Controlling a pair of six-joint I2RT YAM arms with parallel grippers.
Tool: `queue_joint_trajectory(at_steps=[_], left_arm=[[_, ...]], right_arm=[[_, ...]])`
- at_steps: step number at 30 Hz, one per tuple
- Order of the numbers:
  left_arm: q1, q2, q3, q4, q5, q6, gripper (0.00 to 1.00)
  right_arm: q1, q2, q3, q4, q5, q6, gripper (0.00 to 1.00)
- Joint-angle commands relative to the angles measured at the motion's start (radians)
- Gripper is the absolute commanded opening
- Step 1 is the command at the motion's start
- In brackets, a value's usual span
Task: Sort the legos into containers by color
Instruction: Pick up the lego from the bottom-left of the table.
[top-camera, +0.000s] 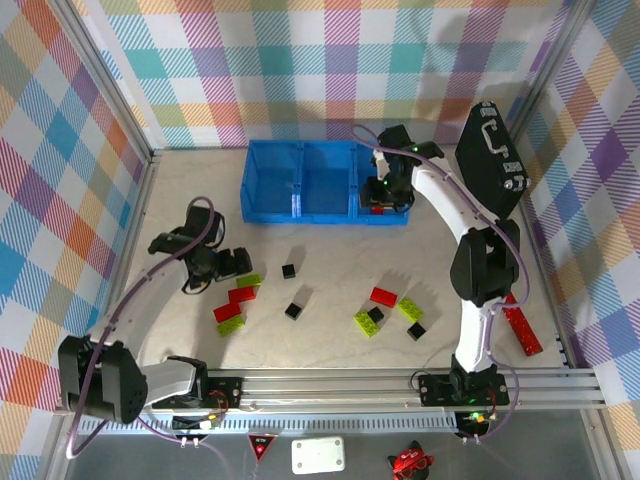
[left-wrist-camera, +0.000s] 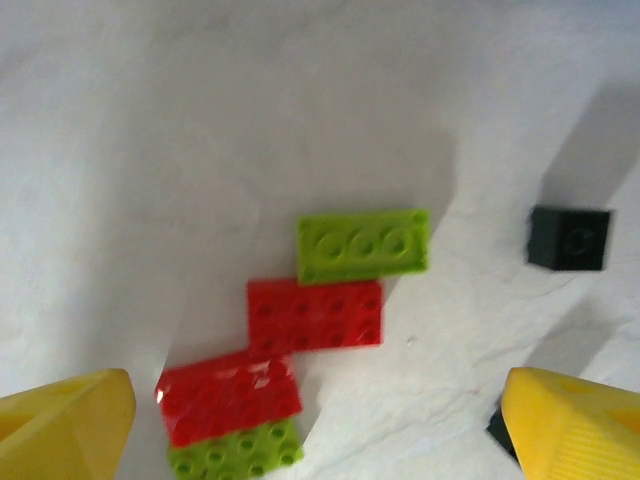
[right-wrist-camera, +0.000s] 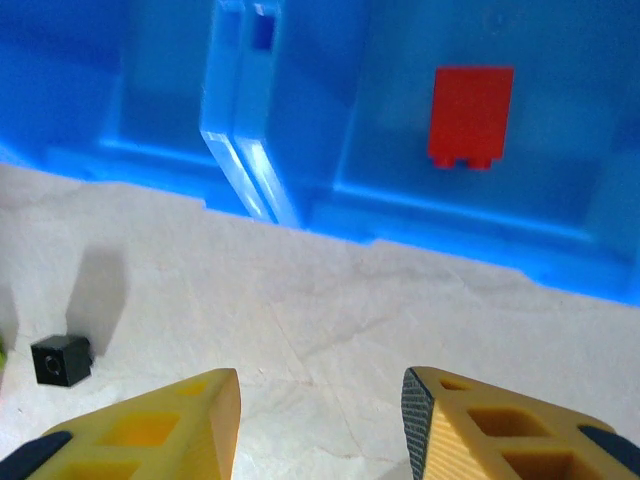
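- Top external view: the blue bin (top-camera: 300, 150) sits at upper centre of the tabletop (top-camera: 330, 255), with its three compartments side by side.
- The right hand (top-camera: 385, 200) hangs at the bin's right compartment. Its arm covers part of that end, and a red brick (top-camera: 378, 209) peeks out below it.
- A black hard case (top-camera: 490, 160) stands at upper right, and a long red strip (top-camera: 522, 330) lies near the right edge.
- The loose legos (top-camera: 383, 296) are scattered across the lower middle, and one cluster lies just beside the left hand (top-camera: 222, 264).
- Left wrist view: the yellow fingers (left-wrist-camera: 65, 425) sit in the bottom corners, wide apart and gripping nothing.
- Between them a lime brick (left-wrist-camera: 363, 245) touches a red plate (left-wrist-camera: 315, 315). Below that lie a second red plate (left-wrist-camera: 228, 398) and a second lime brick (left-wrist-camera: 235, 452), which the bottom edge cuts off.
- A black cube (left-wrist-camera: 568, 238) lies apart at the right. A dark scrap behind the right finger is too hidden to name.
- Right wrist view: the fingertips (right-wrist-camera: 150, 430) stand apart with bare tabletop between them.
- The bin fills the top. The red brick lies in the compartment right of the divider (right-wrist-camera: 240, 130).
- A black block (right-wrist-camera: 60, 360) sits at lower left.
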Motion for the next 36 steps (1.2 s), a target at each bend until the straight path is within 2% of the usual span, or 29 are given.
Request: queue_joint_trajectory(at_steps=[1, 4, 7, 12, 20, 29, 36], left_arm=[[-0.04, -0.061, -0.076, -0.062, -0.084, -0.172, 0.94], [-0.093, -0.08, -0.118, -0.089, -0.167, -0.266, 0.96], [-0.125, -0.08, -0.161, -0.083, -0.197, -0.331, 0.98], [-0.129, -0.067, -0.258, 0.008, -0.173, -0.371, 1.0], [-0.129, 0.044, -0.292, 0.179, -0.084, -0.322, 1.0], [-0.119, 0.076, -0.294, 0.175, -0.149, -0.278, 0.89], [-0.104, 0.111, -0.301, 0.192, -0.139, -0.242, 0.8]], right_arm=[[0.002, -0.06, -0.062, 0.037, -0.029, -0.012, 0.48], [0.002, -0.076, -0.097, 0.047, -0.045, -0.014, 0.48], [0.001, -0.09, -0.128, 0.061, -0.057, -0.013, 0.48], [0.002, -0.11, -0.17, 0.082, -0.063, -0.014, 0.48], [0.002, -0.119, -0.189, 0.075, -0.059, -0.023, 0.48], [0.002, -0.135, -0.22, 0.075, -0.06, -0.016, 0.48], [0.002, -0.142, -0.225, 0.071, -0.062, -0.008, 0.48]])
